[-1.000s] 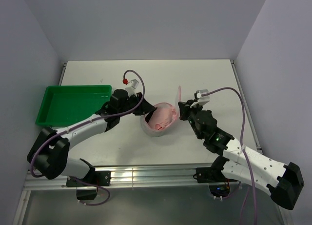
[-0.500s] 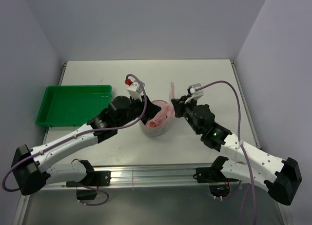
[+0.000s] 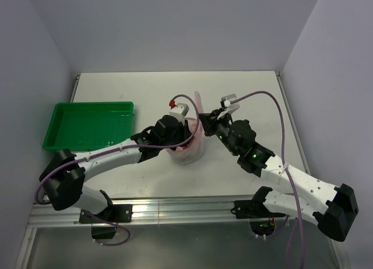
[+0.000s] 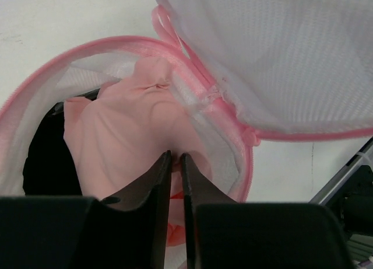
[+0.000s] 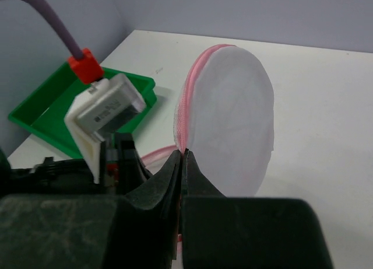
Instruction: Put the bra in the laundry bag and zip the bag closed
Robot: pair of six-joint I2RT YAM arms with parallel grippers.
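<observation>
The laundry bag (image 3: 190, 153) of white mesh with pink trim stands mid-table, and its rim (image 4: 247, 164) is open. The pink bra (image 4: 125, 135) lies bunched inside it. My left gripper (image 3: 187, 136) reaches down into the bag. Its tips (image 4: 175, 156) are almost together, with pink bra fabric between them. My right gripper (image 3: 202, 118) is shut on the pink zipper trim of the bag's round lid (image 5: 233, 117). It holds the lid upright over the bag's right side (image 3: 198, 102). The lid also shows in the left wrist view (image 4: 280, 59).
A green plastic tray (image 3: 87, 126) sits at the left of the table and also shows in the right wrist view (image 5: 46, 114). The left wrist's camera block (image 5: 105, 111) is close beside the lid. Grey walls enclose the table.
My left gripper has moved right from the bag's left side, over its rim and down onto the bra. My right gripper has carried the lid leftward and stood it up over the bag.
</observation>
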